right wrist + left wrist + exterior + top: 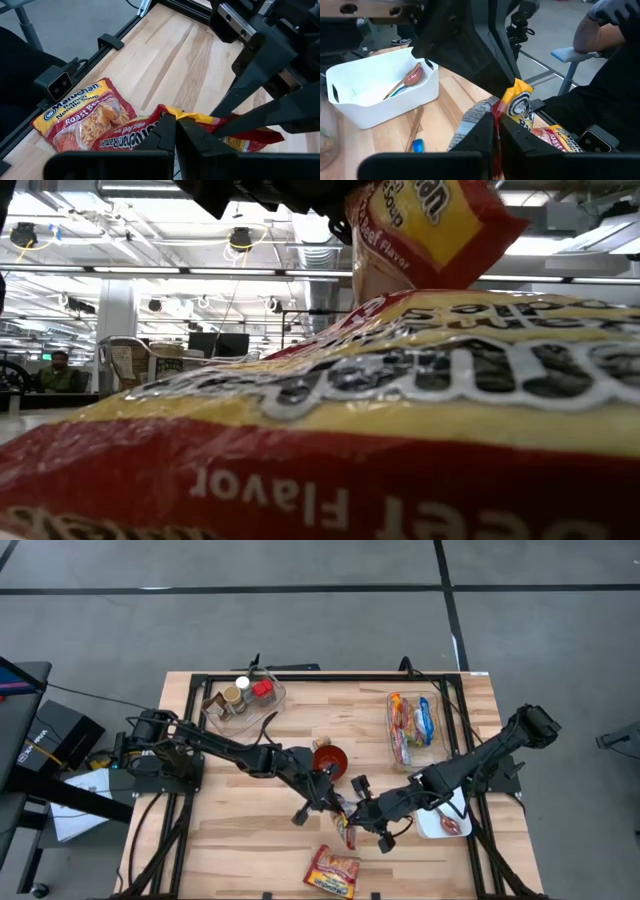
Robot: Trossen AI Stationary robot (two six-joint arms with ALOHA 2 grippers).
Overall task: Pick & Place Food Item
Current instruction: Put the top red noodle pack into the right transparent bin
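A red and yellow ramen packet (pixel 346 828) hangs between my two grippers above the table's near middle. It also shows in the low view (pixel 420 230). My left gripper (pixel 337 808) comes from the left and my right gripper (pixel 363 812) from the right, and both are shut on it. A second ramen packet (pixel 332 871) lies flat on the table by the near edge. It also shows in the right wrist view (pixel 82 120) and fills the low view (pixel 400 400). My left gripper pinches the held packet's crimped edge (pixel 512 107) between its two fingers, coming slanting down from the table's left. The packet is clear of the table. My right gripper pinches the same edge of the packet between its two fingers, coming slanting down from the table's right. The packet stretches from there toward the left gripper's fingers (pixel 260 112).
A red bowl (pixel 328 757) stands just beyond the grippers. A clear tub of spice jars (pixel 243 700) is at the far left, and a clear tub of packaged food (pixel 415 725) at the far right. A white tray (pixel 443 822) holding a spoon is at the near right.
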